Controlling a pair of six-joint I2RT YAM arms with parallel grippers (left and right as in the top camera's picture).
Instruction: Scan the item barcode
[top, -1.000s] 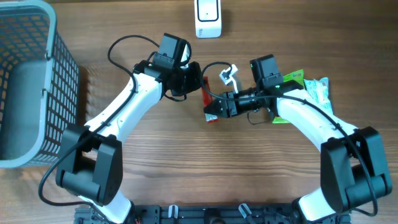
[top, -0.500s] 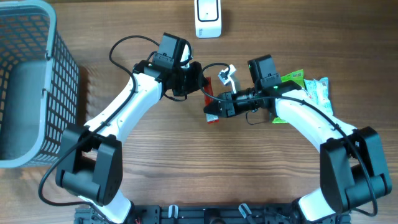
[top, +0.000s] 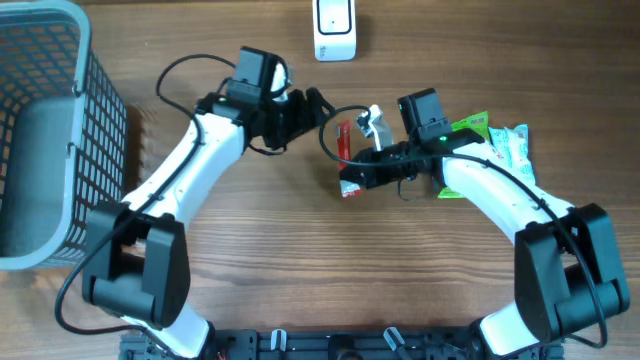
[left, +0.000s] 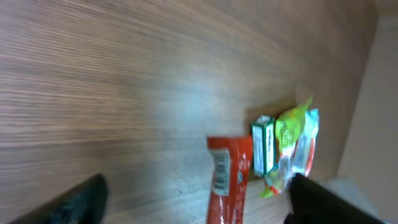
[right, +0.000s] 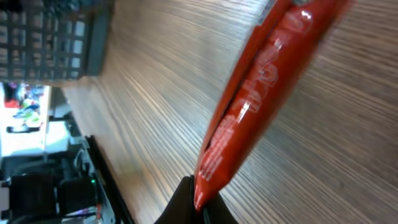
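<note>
Wood-grain surface (top: 300, 260). One grey mesh basket (top: 50, 130) at far left. One white scanner (top: 335, 28) at far edge. One green carton (left: 262, 146) and one lime pouch (left: 291, 127) lie right, partly under the right arm. One glossy red packet (top: 346, 150) sits centre, its near end clamped in the right pincer (top: 352, 182). Left pincer (top: 314, 104) stands apart, just left of the packet.

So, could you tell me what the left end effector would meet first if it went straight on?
Most likely the red packet in the right end effector, though depth is unclear.
</note>
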